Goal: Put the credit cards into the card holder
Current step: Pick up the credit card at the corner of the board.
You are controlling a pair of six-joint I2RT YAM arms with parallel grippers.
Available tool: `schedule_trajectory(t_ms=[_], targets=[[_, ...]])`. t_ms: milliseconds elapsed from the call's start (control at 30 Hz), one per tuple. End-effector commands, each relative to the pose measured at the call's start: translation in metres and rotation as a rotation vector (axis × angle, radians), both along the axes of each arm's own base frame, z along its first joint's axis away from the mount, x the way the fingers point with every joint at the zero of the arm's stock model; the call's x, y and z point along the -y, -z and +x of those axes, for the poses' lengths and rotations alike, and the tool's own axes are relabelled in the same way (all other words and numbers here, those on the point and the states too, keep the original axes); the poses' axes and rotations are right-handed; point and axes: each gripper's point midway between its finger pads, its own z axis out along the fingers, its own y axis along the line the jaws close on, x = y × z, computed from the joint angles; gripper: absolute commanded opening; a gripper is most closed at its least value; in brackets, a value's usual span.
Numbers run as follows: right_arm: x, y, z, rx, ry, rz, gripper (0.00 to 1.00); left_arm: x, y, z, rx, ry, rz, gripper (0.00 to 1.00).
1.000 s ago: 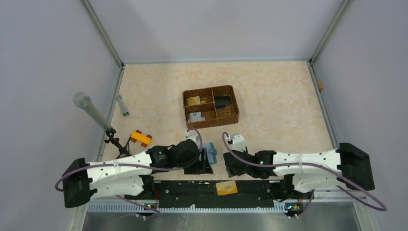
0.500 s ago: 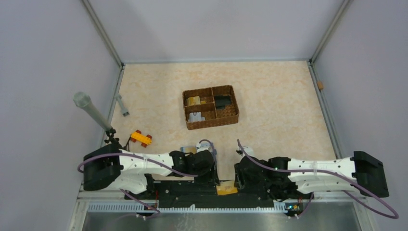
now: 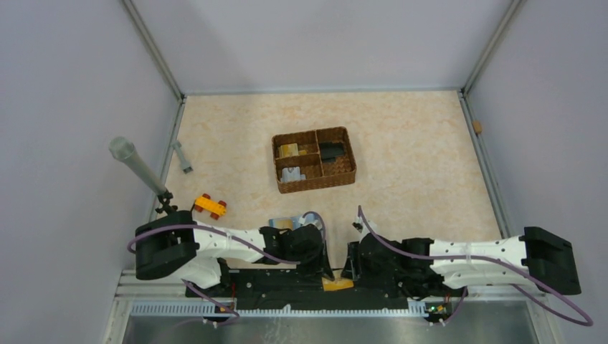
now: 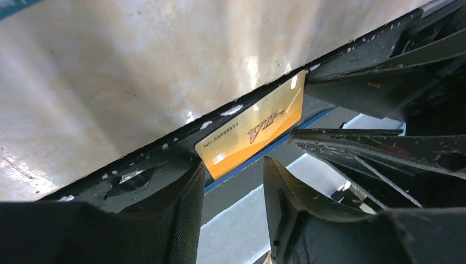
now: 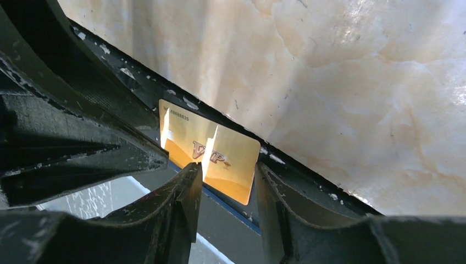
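Left gripper (image 4: 233, 165), right gripper (image 5: 226, 168): observed half-open (jaws apart), flanking gold-orange rectangular plastic card (image 4: 253, 129) lying on black base rail (image 3: 272, 285).

Card holder (image 3: 277, 221) partly behind left arm (image 3: 229, 240)

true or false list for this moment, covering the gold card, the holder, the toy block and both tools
1. The gold card lies on the black rail at the near edge of the table. True.
2. The card holder sits inside the wicker basket. False: it lies on the table, nearer the arms than the basket.
3. The left tool and the right tool both point at the gold card, jaws apart. True.
4. The toy block stands right of the wicker basket. False: it is to the basket's left.
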Motion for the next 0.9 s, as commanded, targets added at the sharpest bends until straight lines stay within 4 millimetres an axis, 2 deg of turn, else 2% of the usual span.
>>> schedule_trajectory(t_ms=[0,200,400,700,833,867], targets=[[0.009,0.019,-0.001,-0.033,0.041,-0.021,0.42,-0.005,0.013,-0.006,-0.029,-0.003,0.018,0.46],[-0.004,-0.001,-0.001,-0.033,0.050,0.101,0.41,-0.016,0.019,-0.004,-0.026,-0.043,0.031,0.45],[-0.014,-0.029,-0.002,-0.027,0.051,0.284,0.41,-0.024,0.024,-0.002,-0.017,-0.064,0.049,0.44],[-0.024,-0.056,-0.010,0.001,-0.035,0.441,0.40,-0.028,0.030,-0.001,-0.022,-0.069,0.064,0.44],[-0.027,-0.057,-0.012,0.020,-0.073,0.441,0.35,-0.029,0.030,0.000,-0.024,-0.074,0.060,0.43],[-0.028,-0.057,-0.013,0.023,-0.082,0.445,0.29,-0.030,0.030,0.000,-0.024,-0.074,0.062,0.43]])
